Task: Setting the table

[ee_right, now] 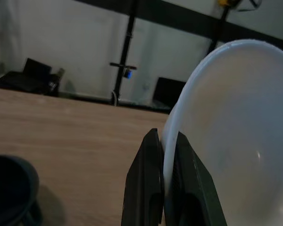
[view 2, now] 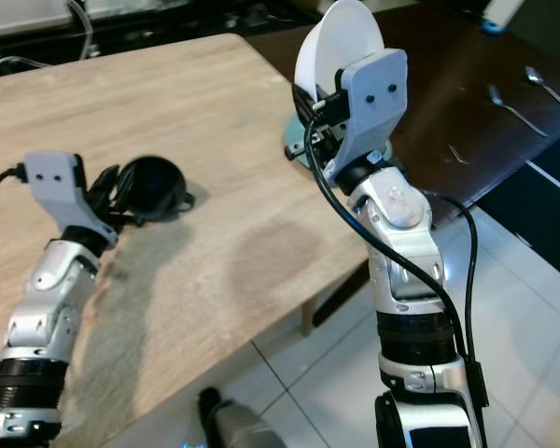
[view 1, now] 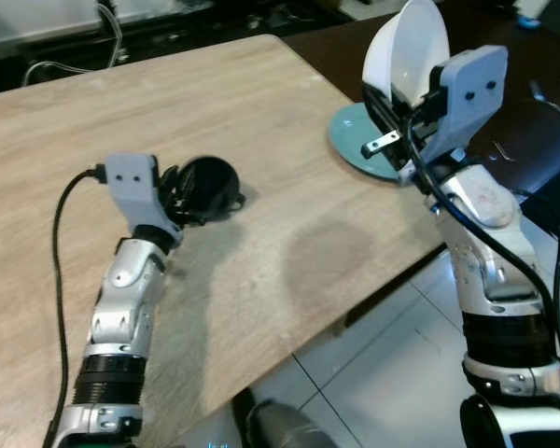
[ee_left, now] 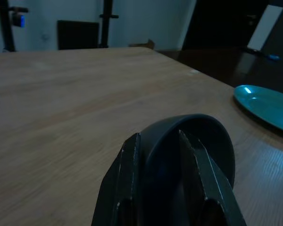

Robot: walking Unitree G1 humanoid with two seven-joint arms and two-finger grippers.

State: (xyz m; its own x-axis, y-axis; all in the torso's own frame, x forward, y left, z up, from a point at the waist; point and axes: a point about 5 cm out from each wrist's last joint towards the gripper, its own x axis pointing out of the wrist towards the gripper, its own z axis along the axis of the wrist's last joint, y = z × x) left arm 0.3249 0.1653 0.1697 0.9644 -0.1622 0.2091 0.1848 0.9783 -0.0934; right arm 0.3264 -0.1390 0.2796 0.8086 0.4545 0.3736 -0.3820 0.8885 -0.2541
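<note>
The light wooden worktop (view 1: 261, 271) carries a teal plate (view 1: 359, 140) at its far right edge, and that plate serves as the reference for everything else.

The right gripper (ee_right: 164, 181) is raised above the near side of the teal plate. Its jaws are clamped on the rim of a white bowl (view 1: 408, 47), one finger on the inside of the wall and one on the outside. The bowl is held on edge, tipped steeply, clear of the plate and not touching it.

The left gripper (ee_left: 161, 174) is well to the left of the teal plate, low over the middle of the worktop. Its jaws are open around the rim of a dark cup (view 1: 208, 184), one finger (ee_left: 127, 174) outside the wall and the other inside. The cup appears tilted, its opening turned toward the plate. Whether its base rests on the wood cannot be settled from the dim wrist view; the head views show a shadow directly under it.

Beyond the teal plate lies a dark brown table (view 2: 448, 84) butted against the worktop. On it, well to the right of the plate, lie two pieces of silver cutlery (view 2: 515, 110), side by side and apart from one another.

White tiled floor (view 1: 392, 373) shows below the near edge of the worktop, under the plate's side.
</note>
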